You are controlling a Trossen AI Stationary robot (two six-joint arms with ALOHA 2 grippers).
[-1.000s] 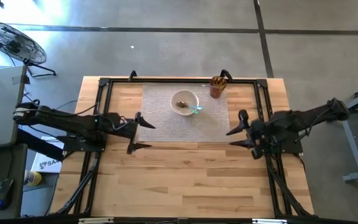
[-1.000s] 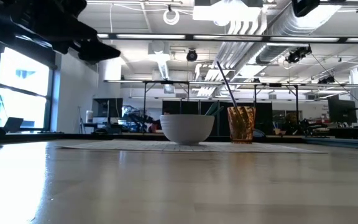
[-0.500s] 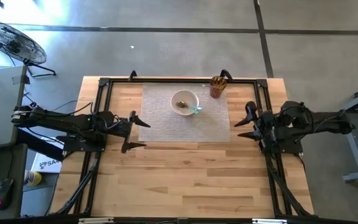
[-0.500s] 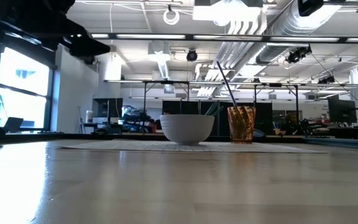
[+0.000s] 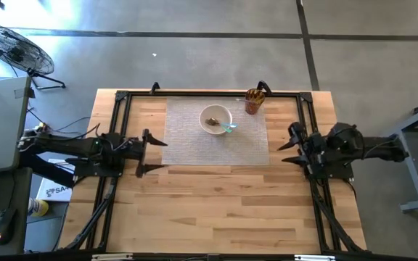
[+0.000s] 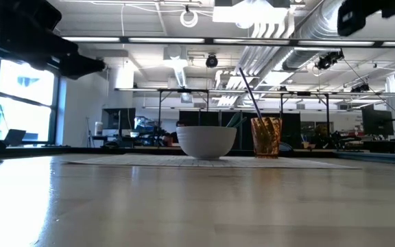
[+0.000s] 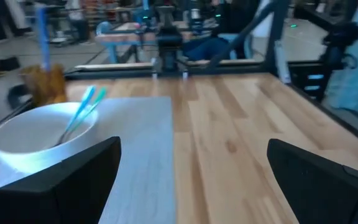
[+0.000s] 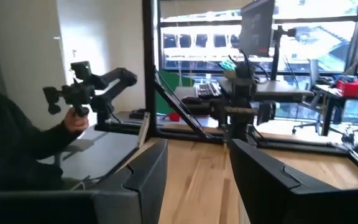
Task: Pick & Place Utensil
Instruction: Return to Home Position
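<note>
A white bowl (image 5: 215, 119) stands on a grey placemat (image 5: 194, 141) at the table's far middle. Teal-handled utensils (image 7: 81, 113) lie in it, leaning on its rim toward the right. To its right, an amber cup (image 5: 253, 101) holds a single thin stick, leaning. My left gripper (image 5: 153, 154) hovers open at the mat's left edge, well clear of the bowl (image 7: 35, 135). My right gripper (image 5: 287, 147) hovers open past the mat's right edge. Both grippers hold nothing.
A black frame (image 5: 125, 95) runs around the work area on the wooden table. Bare wood lies near of the mat (image 5: 216, 210). Beyond the table, a person's hand on a dark handle (image 8: 76, 115) shows in the right wrist view, and a fan (image 5: 17, 47) stands on the floor.
Both arms have drawn back from the mat. My left gripper has moved toward the table's left edge, staying open. My right gripper has moved toward the right edge, its arm folding back. The bowl, cup and utensils have stayed put.
</note>
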